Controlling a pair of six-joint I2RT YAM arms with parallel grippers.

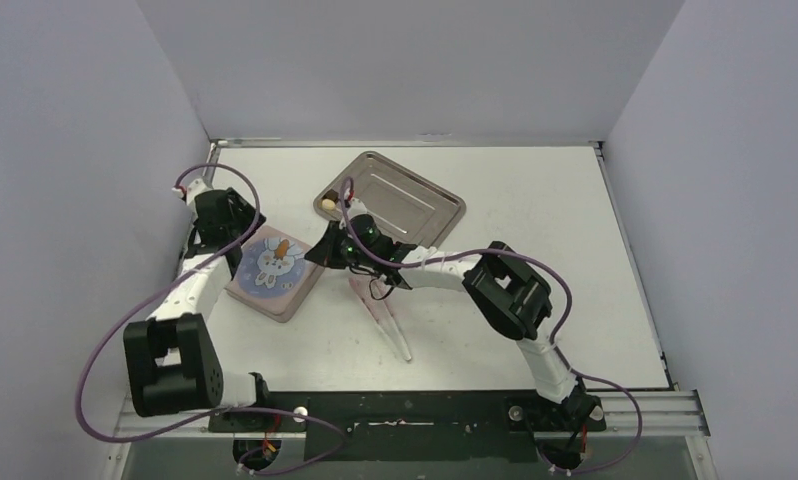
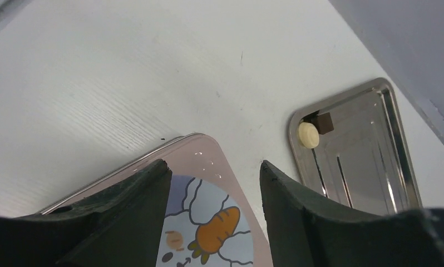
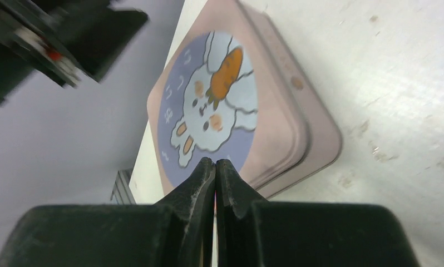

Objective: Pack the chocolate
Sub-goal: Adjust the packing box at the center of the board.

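Two chocolate pieces show, a cream-white one (image 2: 309, 134) and a dark brown one (image 2: 323, 122). They lie in the near-left corner of the metal tray (image 2: 375, 144), and show in the top view (image 1: 327, 204) as well. A pink tin (image 1: 272, 272) with a bunny and carrot lid lies closed left of the tray (image 1: 405, 200). My left gripper (image 2: 214, 167) is open and empty above the tin's far corner (image 2: 200, 153). My right gripper (image 3: 215, 162) is shut, holds nothing I can see, and hovers at the tin's right edge (image 3: 286, 117).
Pink tongs (image 1: 387, 318) lie on the table beneath the right arm, pointing toward the near edge. Grey walls close in the table at the left, back and right. The left gripper's black body (image 3: 69, 39) shows beyond the tin.
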